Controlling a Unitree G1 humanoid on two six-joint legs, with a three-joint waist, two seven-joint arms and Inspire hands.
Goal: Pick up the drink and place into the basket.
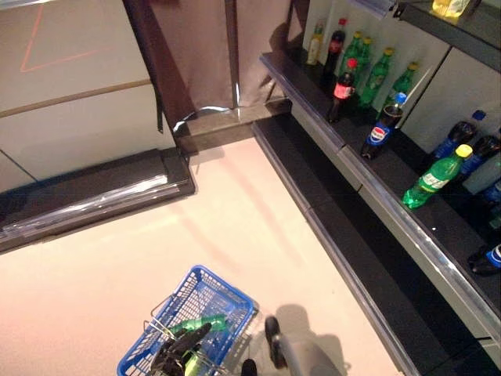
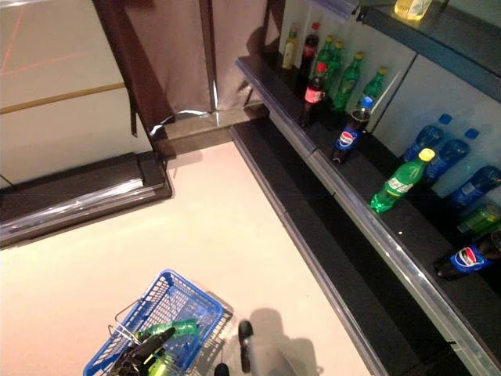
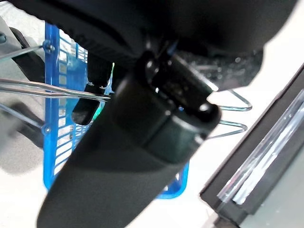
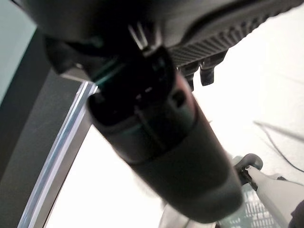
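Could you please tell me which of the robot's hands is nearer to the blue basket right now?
Left. The left hand is at the blue basket, over its wire handles. The right hand appears only in its wrist view, beside the shelf edge.

Probably a shop: shelf (image 1: 407, 227) lined with drink bottles (image 1: 434, 178), blue wire shopping basket (image 1: 207, 291) on floor.

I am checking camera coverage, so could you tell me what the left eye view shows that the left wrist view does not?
The left eye view shows the shelf of bottles, including a tilted green bottle, and a green bottle in the basket. Only the left wrist view shows the left robot hand from close, by the wire handles. Both show the blue basket on the floor.
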